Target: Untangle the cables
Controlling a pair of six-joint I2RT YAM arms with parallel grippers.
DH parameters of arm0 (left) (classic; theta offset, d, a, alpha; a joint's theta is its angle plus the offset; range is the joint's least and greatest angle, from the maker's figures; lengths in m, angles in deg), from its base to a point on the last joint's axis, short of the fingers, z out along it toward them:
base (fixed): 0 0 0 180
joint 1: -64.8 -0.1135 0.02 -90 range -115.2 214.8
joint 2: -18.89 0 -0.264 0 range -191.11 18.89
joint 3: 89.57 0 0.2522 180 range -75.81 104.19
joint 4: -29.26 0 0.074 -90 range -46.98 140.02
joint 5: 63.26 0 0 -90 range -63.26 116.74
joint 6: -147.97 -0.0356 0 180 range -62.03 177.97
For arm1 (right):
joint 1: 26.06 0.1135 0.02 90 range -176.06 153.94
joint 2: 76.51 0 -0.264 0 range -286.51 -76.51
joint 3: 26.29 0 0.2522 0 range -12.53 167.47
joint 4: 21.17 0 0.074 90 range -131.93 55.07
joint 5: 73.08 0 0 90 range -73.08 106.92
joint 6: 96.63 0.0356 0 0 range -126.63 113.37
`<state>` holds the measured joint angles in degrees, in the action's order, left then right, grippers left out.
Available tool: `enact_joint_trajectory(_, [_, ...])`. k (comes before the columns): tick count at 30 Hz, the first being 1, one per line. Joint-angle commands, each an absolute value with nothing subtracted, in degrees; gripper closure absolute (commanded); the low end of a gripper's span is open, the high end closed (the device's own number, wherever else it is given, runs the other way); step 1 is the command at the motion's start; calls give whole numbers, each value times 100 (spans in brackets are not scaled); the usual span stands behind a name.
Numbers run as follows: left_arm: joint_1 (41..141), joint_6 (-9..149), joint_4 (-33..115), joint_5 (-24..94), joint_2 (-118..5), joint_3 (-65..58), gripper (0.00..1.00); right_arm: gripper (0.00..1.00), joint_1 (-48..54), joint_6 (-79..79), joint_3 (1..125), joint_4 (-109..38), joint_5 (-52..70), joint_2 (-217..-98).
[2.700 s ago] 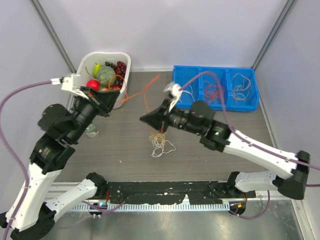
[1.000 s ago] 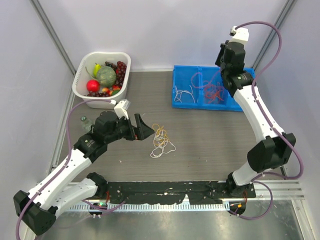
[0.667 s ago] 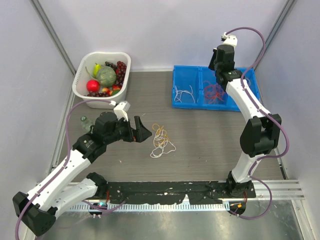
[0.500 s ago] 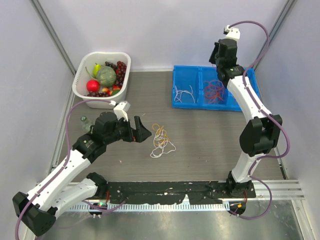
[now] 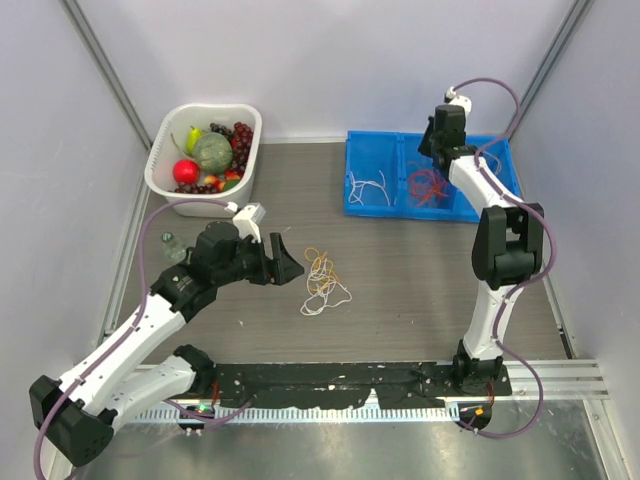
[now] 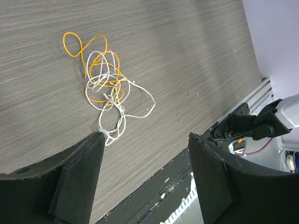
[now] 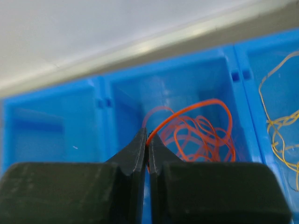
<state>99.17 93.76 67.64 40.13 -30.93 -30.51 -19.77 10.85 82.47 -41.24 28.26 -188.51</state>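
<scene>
Loopy yellow-and-white tangle (image 5: 322,280) of thin floppy wire lies on the grey woodgrain worktop (image 5: 420,290). Left gripper (image 5: 285,262) sits just left of it, jaws spread. Far right of it, the right gripper (image 7: 147,142) pinches a red strand (image 7: 182,112) over the blue plastic tray (image 5: 362,150).

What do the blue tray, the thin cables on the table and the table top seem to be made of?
Blue tray: probably moulded plastic, smooth, slightly glossy; uniform colour, moulded dividers.
Cables: likely plastic-coated wire; they hold loose springy loops.
Table top: looks like matte grey wood-grain laminate, finely streaked; real wood is possible.
</scene>
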Motion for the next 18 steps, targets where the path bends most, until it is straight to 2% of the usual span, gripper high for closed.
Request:
enact_joint_trajectory(1, [9899, 9418, 6614, 4274, -3313, -2967, 25, 86, -2034, 1341, 8921, -4827, 2483, -19014])
enact_joint_trajectory(2, [9891, 9427, 6596, 4265, -3357, -2967, 25, 73, -2034, 1315, 9081, -5334, 2579, -19058])
enact_joint_trajectory(5, [9899, 9445, 6500, 4274, -3568, -2932, 22, 44, -2034, 1288, 9784, -6190, 2843, -19200])
enact_joint_trajectory(8, [9899, 9200, 6569, 4248, -4024, -2713, 17, 41, -2034, 1367, 9603, -6534, 2808, -18963])
enact_joint_trajectory(9, [9891, 9103, 6717, 4187, -4226, -2538, 16, 40, -2043, 1428, 9201, -6491, 2800, -18701])
enact_joint_trajectory(12, [9891, 8953, 6930, 4046, -4859, -2290, 28, 40, -1964, 1473, 8233, -6061, 2773, -18067])
enact_joint_trajectory(14, [9899, 8970, 6825, 4028, -5149, -2316, 34, 41, -1693, 1508, 7102, -5797, 2660, -17296])
enact_joint_trajectory(18, [9899, 9137, 6447, 4063, -5694, -2378, 37, 41, -720, 1684, 5222, -4796, 1844, -16145])
